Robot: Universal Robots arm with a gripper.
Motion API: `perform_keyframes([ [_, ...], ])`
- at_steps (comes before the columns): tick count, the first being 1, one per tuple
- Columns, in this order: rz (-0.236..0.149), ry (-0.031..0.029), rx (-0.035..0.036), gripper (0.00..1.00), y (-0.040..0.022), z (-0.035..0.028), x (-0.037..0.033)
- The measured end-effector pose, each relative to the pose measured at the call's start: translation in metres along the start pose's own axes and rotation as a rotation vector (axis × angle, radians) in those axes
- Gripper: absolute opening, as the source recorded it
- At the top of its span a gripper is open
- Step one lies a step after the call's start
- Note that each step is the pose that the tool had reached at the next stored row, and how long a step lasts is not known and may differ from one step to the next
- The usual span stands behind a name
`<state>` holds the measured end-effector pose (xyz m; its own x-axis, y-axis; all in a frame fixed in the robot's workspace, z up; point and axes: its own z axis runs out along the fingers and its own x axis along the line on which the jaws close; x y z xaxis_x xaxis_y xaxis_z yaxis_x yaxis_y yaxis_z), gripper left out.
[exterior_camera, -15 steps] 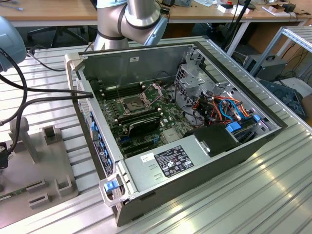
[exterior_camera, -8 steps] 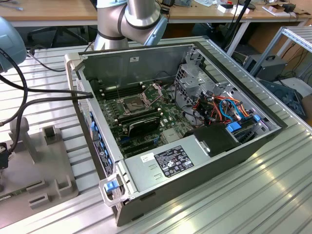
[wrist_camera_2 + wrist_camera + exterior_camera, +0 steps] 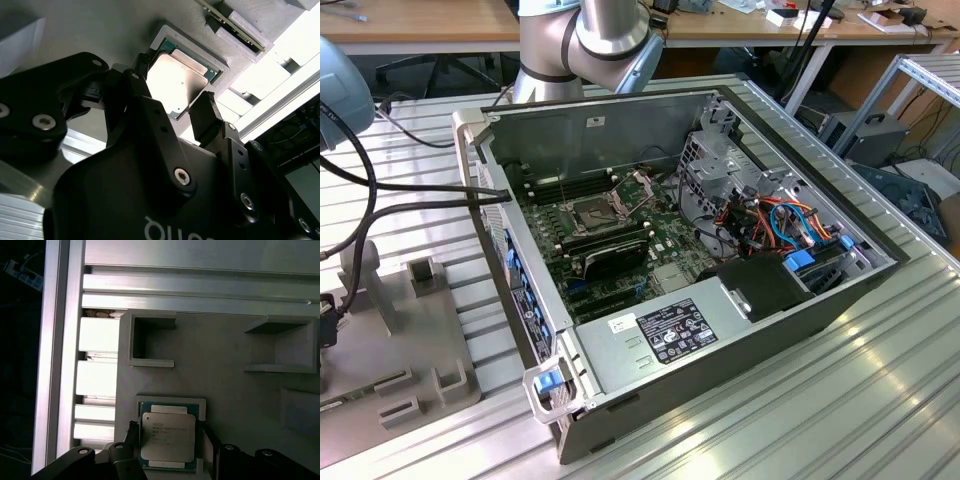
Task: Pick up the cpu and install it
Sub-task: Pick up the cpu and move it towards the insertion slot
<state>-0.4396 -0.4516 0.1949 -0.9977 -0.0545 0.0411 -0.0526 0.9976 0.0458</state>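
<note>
one cpu (image 3: 167, 437) lies flat, pale face up, seated in a shallow square pocket of the grey holder block (image 3: 220, 370), which keeps it squared up and in a known spot for a clean grab. the pincer (image 3: 169, 431) hangs right over it, open, its black fingers (image 3: 132, 434) straddling two opposite edges of the chip. a slim gap shows at each side in the first wrist view, so to my eye it has hold of nothing yet. well apart, in the exterior view, the open computer case (image 3: 720, 340) lies on its side on the ribbed worktop (image 3: 800, 420), baring the dark socket (image 3: 595, 212) so the chip can come in from above.
</note>
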Motion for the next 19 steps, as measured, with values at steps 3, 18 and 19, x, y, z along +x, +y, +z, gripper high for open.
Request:
perform_keyframes([
  [3, 0.000, 0.0003, 0.0002, 0.60, -0.0001, 0.0007, 0.0002],
  [18, 0.000, 0.0002, 0.0008, 0.58, -0.0002, 0.0043, 0.0000],
  [19, 0.000, 0.0003, 0.0006, 0.58, -0.0002, 0.0043, 0.0000],
])
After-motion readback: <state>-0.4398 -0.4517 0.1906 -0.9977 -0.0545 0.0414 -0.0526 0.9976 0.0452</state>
